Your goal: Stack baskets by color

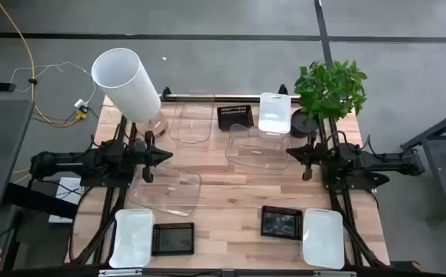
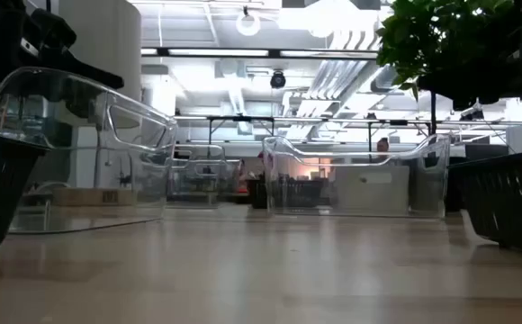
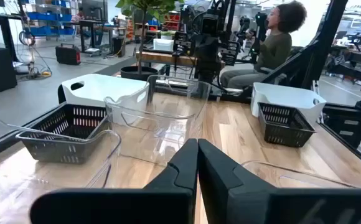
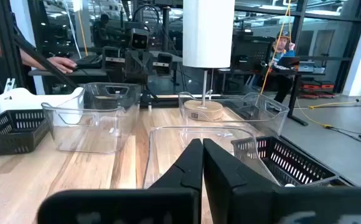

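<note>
- Baskets lie scattered singly in the high view, nothing stacked yet, so the task looks barely begun. Taking the plant (image 1: 331, 88) as landmark: a white basket (image 1: 274, 113) sits just beside it, a black basket (image 1: 234, 117) a little farther along the same edge, and a clear basket (image 1: 257, 145) near it toward the table middle. Another clear basket (image 1: 191, 121) lies beyond the black one, and a third clear basket (image 1: 168, 191) well apart. On the edge opposite the plant are two white baskets (image 1: 133, 237) (image 1: 322, 237) and two black baskets (image 1: 174, 238) (image 1: 281, 222).
- Left gripper (image 1: 160, 156) hangs well away from the plant, right gripper (image 1: 294, 155) near it, both clenched on nothing.
- Low view: clear baskets stand apart on the tabletop (image 2: 261, 270), none nested.
- Left wrist view: fingers (image 3: 187, 165) pressed together, empty.
- Right wrist view: fingers (image 4: 193, 158) likewise pressed together, empty.
- All three colours remain to be stacked, I judge.
</note>
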